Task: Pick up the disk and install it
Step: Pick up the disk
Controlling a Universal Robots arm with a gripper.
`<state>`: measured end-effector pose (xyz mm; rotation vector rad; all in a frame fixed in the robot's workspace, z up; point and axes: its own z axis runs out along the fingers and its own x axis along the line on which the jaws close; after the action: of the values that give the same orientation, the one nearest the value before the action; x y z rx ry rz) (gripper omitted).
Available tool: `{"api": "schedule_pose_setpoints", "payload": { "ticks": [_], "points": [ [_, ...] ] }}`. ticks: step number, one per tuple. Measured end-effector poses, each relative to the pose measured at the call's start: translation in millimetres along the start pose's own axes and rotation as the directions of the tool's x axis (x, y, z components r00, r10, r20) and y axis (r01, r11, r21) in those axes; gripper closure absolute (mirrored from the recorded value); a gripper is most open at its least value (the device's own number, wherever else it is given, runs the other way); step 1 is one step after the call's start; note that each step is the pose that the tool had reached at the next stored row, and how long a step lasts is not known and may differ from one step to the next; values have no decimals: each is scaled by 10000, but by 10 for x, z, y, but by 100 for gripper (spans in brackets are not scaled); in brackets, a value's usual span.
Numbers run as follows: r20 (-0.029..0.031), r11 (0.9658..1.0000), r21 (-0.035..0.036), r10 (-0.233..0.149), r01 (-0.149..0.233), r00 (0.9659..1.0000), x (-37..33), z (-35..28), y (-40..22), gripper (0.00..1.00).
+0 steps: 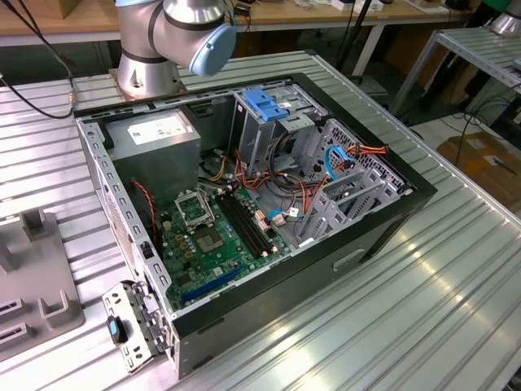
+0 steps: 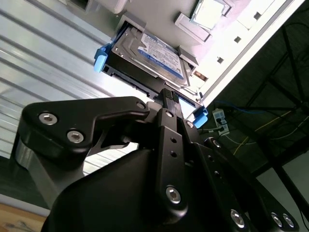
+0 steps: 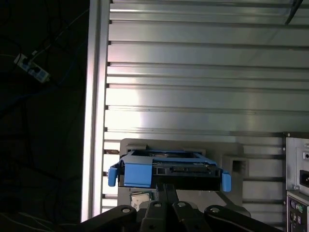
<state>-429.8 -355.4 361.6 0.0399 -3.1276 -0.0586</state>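
Observation:
The disk [image 2: 155, 50] is a grey metal drive with a white-and-dark label, clipped in a bright blue rail frame [image 3: 137, 174]. It stands upright in a grey holder [image 3: 235, 155] on the ribbed metal table. In both wrist views my gripper [image 2: 168, 94] points at the middle of the disk's [image 3: 186, 170] near edge. Its black fingertips [image 3: 166, 187] sit together with no gap showing. I cannot tell whether they touch the disk, but they do not pinch it. In the exterior view the arm's [image 1: 183, 32] elbow stands behind the open computer case [image 1: 350, 248].
Inside the case a bare blue bracket [image 1: 264, 104] tops the drive cage, with a grey power-supply box [image 1: 155, 132] beside it and the motherboard [image 1: 207, 236] below. A grey fixture [image 1: 32, 281] lies at the exterior view's left. The table edge [image 3: 94, 121] runs close by the holder.

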Motion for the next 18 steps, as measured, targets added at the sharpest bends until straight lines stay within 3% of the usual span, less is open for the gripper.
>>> {"api": "schedule_pose_setpoints", "payload": {
  "ticks": [12,15,18],
  "points": [
    [-1,10000,1,-37,37,10000,0,0,0,89],
    [-18,9988,6,-490,490,9988,0,0,0,89],
    [-38,9948,12,-1020,1020,9948,0,0,0,89]
  ]
}}
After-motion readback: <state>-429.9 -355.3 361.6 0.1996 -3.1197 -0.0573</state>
